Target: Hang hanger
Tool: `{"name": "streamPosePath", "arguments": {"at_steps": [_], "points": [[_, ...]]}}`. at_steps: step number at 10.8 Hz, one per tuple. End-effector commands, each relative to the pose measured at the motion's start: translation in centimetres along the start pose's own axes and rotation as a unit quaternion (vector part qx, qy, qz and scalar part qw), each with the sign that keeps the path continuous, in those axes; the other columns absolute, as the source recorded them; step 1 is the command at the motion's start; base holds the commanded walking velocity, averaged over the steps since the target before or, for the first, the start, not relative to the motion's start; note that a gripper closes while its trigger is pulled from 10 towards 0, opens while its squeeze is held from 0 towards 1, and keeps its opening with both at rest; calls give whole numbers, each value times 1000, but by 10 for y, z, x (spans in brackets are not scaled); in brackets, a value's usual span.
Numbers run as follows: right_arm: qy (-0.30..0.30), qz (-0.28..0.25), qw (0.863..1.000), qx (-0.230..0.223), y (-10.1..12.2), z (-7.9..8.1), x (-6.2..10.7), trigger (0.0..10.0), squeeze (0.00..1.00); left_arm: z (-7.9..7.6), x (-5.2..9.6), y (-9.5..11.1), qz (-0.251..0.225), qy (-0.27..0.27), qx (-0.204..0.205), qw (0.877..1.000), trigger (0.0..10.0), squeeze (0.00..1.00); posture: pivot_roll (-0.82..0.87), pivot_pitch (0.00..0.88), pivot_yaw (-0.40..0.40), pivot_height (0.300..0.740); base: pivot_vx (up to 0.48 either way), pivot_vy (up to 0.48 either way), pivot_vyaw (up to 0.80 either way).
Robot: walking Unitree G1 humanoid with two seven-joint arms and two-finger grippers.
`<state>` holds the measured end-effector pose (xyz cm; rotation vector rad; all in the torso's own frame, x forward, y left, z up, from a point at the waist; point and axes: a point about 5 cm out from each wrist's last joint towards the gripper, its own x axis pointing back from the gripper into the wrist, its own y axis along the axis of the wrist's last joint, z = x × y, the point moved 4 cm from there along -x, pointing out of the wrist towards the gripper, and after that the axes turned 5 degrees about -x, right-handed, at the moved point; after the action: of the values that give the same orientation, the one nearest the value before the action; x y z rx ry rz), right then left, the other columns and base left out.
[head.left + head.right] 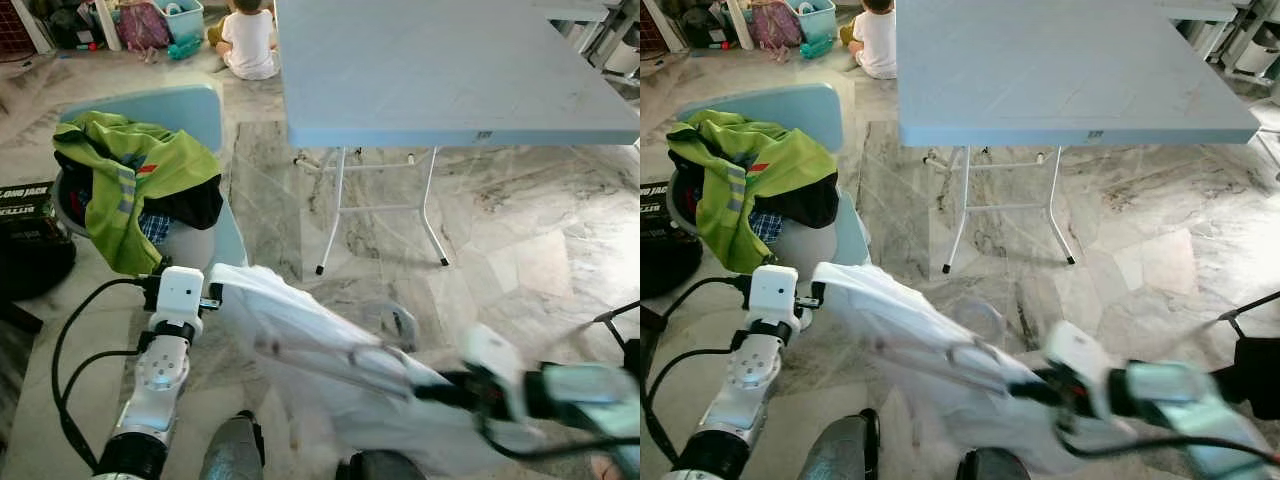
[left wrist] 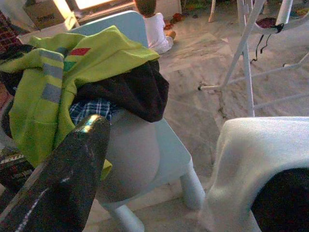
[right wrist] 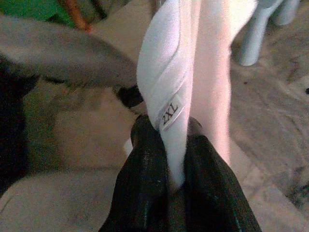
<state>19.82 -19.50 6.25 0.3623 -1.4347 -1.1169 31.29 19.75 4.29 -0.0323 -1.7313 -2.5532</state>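
A white garment [image 1: 300, 340] is stretching across the lower middle of the head views between the two claws, and a hanger [image 1: 375, 352] is showing through its fabric near the lower centre. The left claw [image 1: 212, 293], at the lower left, is gripping one corner of the garment; in the left wrist view one black finger [image 2: 72, 174] is lying apart from the cloth while the garment [image 2: 260, 164] is draping over the other, so the claw is pinching only the cloth's edge. The right claw [image 3: 169, 181], blurred at the lower right of the head views, is clamping tightly on a fold of the white garment beside a tag [image 3: 170, 116] reading 2XL. At the upper left, a pale blue child's chair [image 1: 190, 110] is carrying a heap of clothes topped by a lime-green jacket [image 1: 120, 165]. A grey-blue folding tabletop [image 1: 440, 70] is filling the upper right above the marble floor [image 1: 520, 250]. A person in white [image 1: 248, 40] is sitting on the floor at the top edge.
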Motion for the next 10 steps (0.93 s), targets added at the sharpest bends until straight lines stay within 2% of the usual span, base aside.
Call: {"name": "streamPosePath", "arguments": {"at_steps": [1,2,3,4,5,6,7,8,9,10], "points": [[1,26,1000,-2,-9,-3,21,10000,0,29,0,-5,9,49,-4,999,10000,0,17,147,-95,740,0,0,0],[-2,-1,1000,9,0,-8,37,10000,0,32,0,-8,17,51,-4,999,10000,0,13,149,-95,740,0,0,0],[10,-34,999,9,14,-7,43,10000,0,30,0,-9,21,46,-4,999,10000,0,11,148,-93,740,0,0,0],[45,-100,994,7,42,2,44,10000,0,23,-1,-12,30,34,-8,999,10000,0,11,147,-92,740,0,0,0],[81,-174,981,3,73,13,44,10000,0,15,-1,-16,43,23,-4,999,10000,0,15,146,-89,740,0,0,0],[87,-220,972,-5,88,13,45,10000,0,10,-1,-18,50,12,-3,999,10000,0,18,145,-88,740,0,0,0],[83,-286,954,-26,107,6,43,10000,0,-6,1,-19,56,-21,0,998,10000,0,23,146,-92,740,0,0,0],[45,-325,944,-45,116,-10,38,10000,0,-25,3,-12,39,-71,26,996,10000,0,27,146,-94,740,0,0,0],[-79,-340,935,-54,119,-48,25,10000,0,-60,17,-1,3,-205,41,978,10000,1000,37,144,-98,740,0,0,0],[-182,-321,928,-44,110,-78,11,10000,0,-79,32,-18,32,-308,-1,951,10000,1000,45,132,-103,740,0,0,0]]}}
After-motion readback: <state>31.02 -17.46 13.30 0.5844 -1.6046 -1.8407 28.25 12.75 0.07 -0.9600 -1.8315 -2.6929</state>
